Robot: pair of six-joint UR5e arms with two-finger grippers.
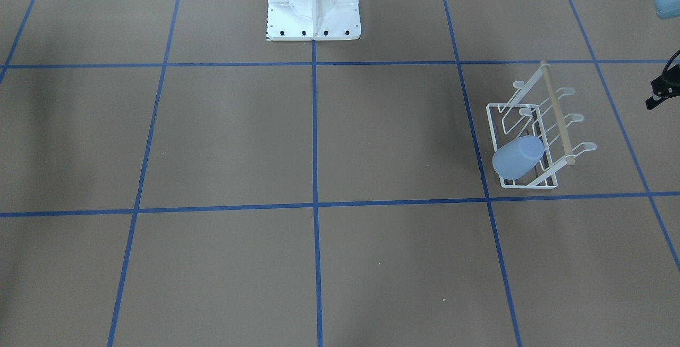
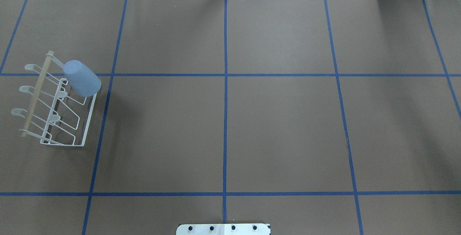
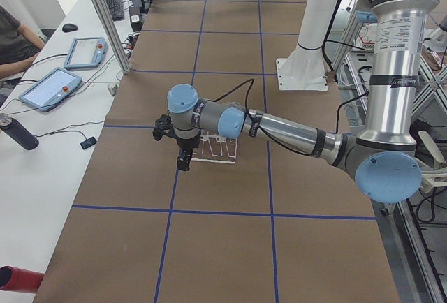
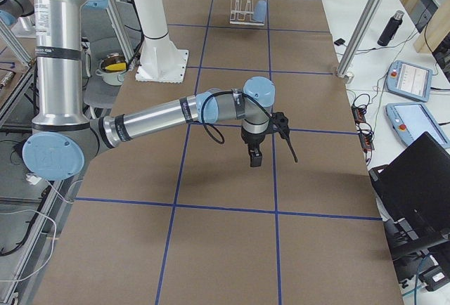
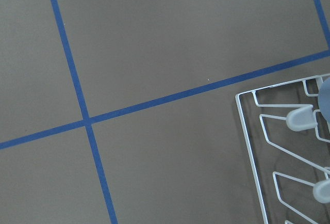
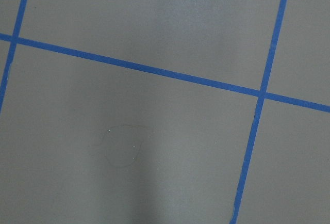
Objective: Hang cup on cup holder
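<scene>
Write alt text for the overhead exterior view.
A pale blue cup rests tilted over the far end of a white wire cup holder with a wooden rod, near the left edge of a brown table gridded with blue tape. No robot arm is visible; only the white pedestal base shows at the bottom edge.

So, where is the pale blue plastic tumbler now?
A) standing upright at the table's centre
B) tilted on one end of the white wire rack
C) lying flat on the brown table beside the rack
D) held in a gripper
B: the overhead view shows the pale blue plastic tumbler resting tilted on one end of the white wire rack.
</scene>
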